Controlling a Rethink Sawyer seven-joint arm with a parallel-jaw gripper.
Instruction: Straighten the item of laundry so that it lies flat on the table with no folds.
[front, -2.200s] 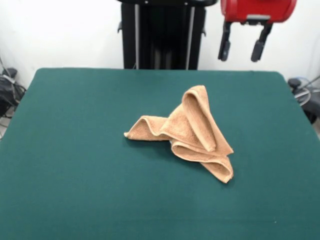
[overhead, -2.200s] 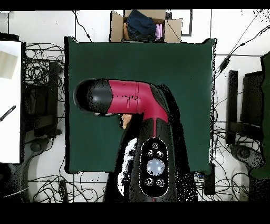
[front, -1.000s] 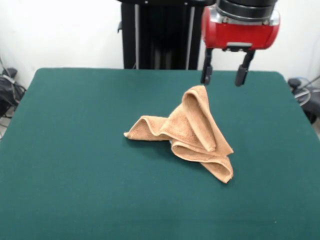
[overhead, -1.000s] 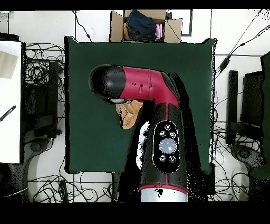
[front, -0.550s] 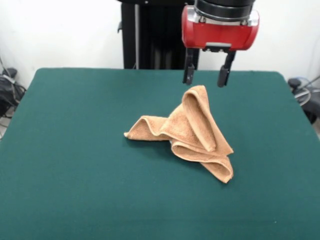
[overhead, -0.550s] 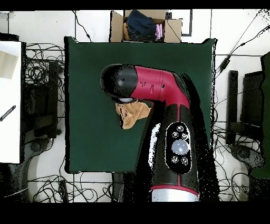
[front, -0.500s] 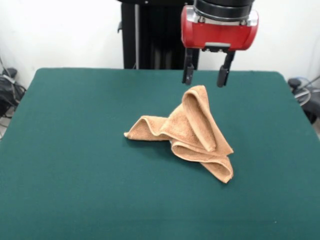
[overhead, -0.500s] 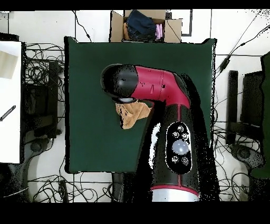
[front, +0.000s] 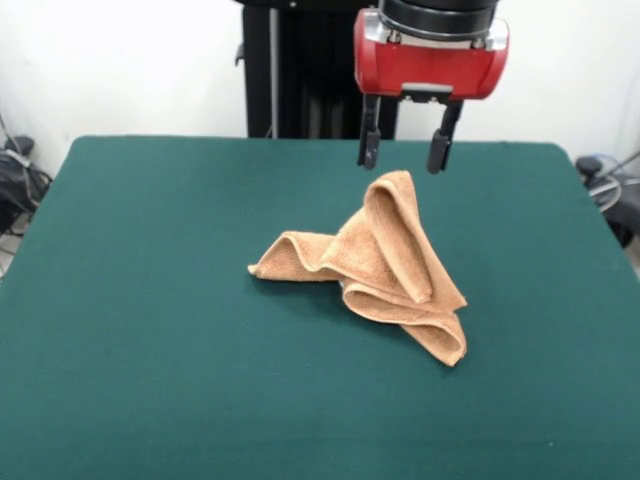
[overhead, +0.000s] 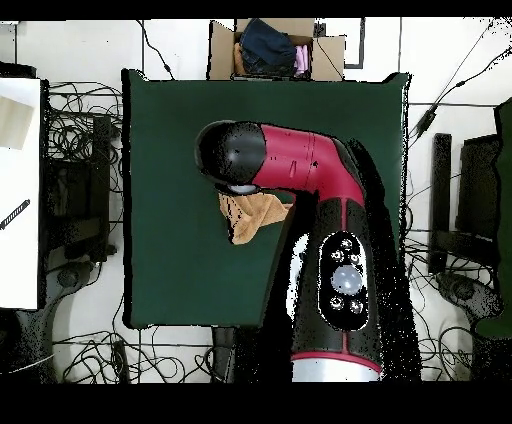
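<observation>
tan terry is still sitting in a crumpled heap, so the item of laundry (front: 375, 265) isn't any flatter yet. it's lying a bit right of centre on the table (front: 150, 300) in the front view, bunched into a rough triangle with one fold standing up like a peak and two rolled lobes running out to the sides. from overhead i'm only seeing a small patch of it (overhead: 248, 215) poking out from under the arm.

what's changing is the gripper (front: 398, 151). over the last couple of seconds it's been sliding in from the far right side and dropping lower, and now it's hanging right above the peak of the towel, fingers spread apart, nothing between them, not touching the cloth as far as i can tell.

so i'm reading this as the approach wrapping up. i'm guessing the next bit is coming down onto that raised fold and pinching it so it can be pulled open. the worry is grabbing more than one layer there, since the peak is doubled over.
</observation>
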